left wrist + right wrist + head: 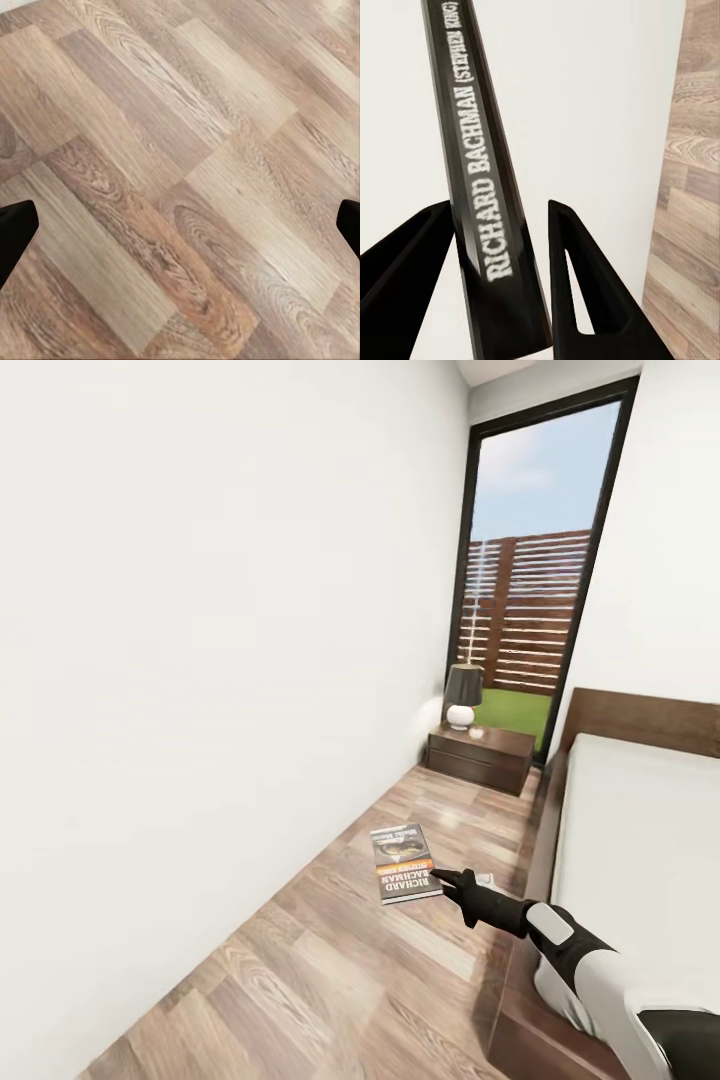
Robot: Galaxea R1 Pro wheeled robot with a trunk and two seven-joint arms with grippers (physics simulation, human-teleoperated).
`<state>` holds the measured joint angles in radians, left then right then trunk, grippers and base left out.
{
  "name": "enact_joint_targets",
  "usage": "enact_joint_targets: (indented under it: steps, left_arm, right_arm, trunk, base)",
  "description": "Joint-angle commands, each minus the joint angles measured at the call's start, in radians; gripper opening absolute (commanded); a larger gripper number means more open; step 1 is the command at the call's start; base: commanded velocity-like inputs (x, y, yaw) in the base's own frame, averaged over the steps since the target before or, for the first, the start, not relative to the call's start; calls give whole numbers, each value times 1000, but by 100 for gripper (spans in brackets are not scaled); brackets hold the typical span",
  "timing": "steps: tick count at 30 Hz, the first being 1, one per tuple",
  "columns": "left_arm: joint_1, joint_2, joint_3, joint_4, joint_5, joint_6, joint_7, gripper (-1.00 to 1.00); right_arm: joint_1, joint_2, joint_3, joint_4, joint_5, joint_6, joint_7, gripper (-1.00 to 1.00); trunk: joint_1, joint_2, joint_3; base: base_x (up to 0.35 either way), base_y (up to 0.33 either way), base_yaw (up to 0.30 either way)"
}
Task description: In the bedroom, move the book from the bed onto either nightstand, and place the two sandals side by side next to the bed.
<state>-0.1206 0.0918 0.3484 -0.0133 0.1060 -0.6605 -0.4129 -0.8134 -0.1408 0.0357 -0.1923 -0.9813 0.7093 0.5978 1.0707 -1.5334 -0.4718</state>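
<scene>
The right gripper (499, 289) is holding the book (405, 862) by its spine edge (jaws closing on it), out over the wood floor (330, 970) left of the bed (640, 830). The left gripper's (180, 225) jaws are gaping wide over bare floor. The nightstand (482, 752) is standing far ahead.

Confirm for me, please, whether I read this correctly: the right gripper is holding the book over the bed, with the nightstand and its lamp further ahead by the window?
Not quite: the book in the right gripper is over the wooden floor beside the bed, not over the bed, as the head view shows. The nightstand with its lamp does stand further ahead by the window.
</scene>
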Motion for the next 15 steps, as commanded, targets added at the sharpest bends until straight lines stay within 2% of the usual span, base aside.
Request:
enact_joint_targets:
  steps: [1,15]
  left_arm:
    - [-1,0,1,1,11,1,-10,100]
    - [-1,0,1,1,11,1,-10,100]
  right_arm:
    - [-1,0,0,0,-10,6,2,-100]
    - [-1,0,0,0,-10,6,2,-100]
  trunk:
    - [0,-1,-1]
    - [0,-1,-1]
  base:
    - [178,247,-184]
    - [167,250,-182]
